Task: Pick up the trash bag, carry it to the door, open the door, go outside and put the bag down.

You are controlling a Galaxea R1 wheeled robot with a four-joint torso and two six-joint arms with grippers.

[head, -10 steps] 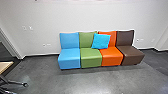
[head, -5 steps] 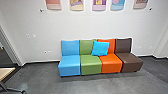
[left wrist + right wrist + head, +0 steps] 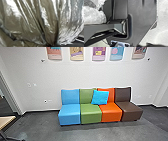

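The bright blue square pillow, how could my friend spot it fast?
Against the pale wall stands a row of four padded chairs. Leaning where the green backrest meets the orange backrest is the square pillow. It is brighter than the light blue chair at the row's left end, and tilted.

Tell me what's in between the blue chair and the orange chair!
The head view shows a green chair between the blue chair and the orange chair. A bright blue pillow leans across the green and orange backs.
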